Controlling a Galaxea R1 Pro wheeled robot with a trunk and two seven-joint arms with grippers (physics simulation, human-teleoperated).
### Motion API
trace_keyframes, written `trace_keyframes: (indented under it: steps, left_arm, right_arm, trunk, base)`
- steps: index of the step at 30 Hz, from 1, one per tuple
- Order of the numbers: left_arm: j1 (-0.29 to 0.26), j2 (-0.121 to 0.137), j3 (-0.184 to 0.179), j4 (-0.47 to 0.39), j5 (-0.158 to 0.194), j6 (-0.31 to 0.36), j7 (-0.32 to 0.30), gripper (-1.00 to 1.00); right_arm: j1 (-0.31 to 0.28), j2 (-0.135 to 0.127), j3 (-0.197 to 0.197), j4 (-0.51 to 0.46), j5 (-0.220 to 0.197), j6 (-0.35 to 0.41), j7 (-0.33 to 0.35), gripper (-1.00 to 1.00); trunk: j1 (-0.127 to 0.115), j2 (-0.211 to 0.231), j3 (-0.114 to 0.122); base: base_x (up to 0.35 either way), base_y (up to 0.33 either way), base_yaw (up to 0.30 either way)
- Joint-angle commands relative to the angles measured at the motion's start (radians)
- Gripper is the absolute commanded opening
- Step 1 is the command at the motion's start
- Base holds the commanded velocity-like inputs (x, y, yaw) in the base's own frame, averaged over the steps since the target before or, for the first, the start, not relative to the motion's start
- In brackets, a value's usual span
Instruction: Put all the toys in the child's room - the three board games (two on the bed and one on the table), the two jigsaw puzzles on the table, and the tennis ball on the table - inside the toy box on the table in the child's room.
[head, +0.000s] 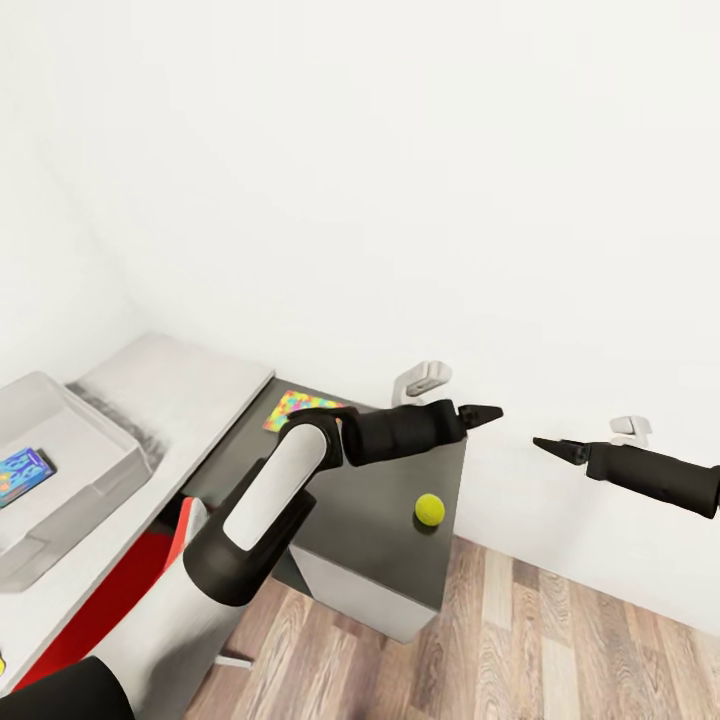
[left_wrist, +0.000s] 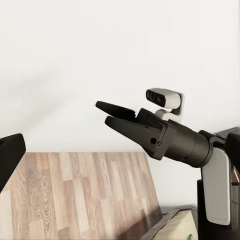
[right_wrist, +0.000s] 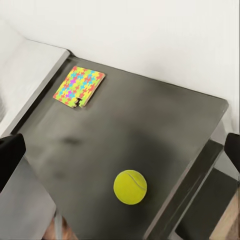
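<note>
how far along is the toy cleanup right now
Done: a blue board game already lies in the toy box. In hand: nothing; left gripper and right gripper hover empty. Left: tennis ball and jigsaw puzzle on the dark table wing. The other toys can't be judged here.

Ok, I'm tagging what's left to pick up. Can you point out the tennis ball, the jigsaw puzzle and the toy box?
tennis ball (right_wrist: 130, 186): right wrist view, centre of the ball.
jigsaw puzzle (right_wrist: 80, 85): right wrist view, middle of its top face.
toy box (head: 105, 472): head view, its near wall.
</note>
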Motion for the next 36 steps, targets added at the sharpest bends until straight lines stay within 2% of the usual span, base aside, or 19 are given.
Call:
trace_keyframes:
  steps: [1,36]
  left_arm:
    - [-0.001,0.0,0.0,0.0,0.01,-0.003,0.01,1.0]
    - [0.001,0.003,0.0,0.04,0.009,-0.031,0.01,1.0]
  right_arm:
    - [-0.001,0.0,-0.001,0.0,0.005,0.003,0.006,1.0]
    - [-0.003,0.0,-0.001,0.0,0.005,0.003,0.006,1.0]
  trunk:
    - [0.001,-0.002,0.0]
    - [0.001,-0.002,0.049]
  base:
    - [0.0,0.0,-0.206]
    - [0.0,0.0,-0.199]
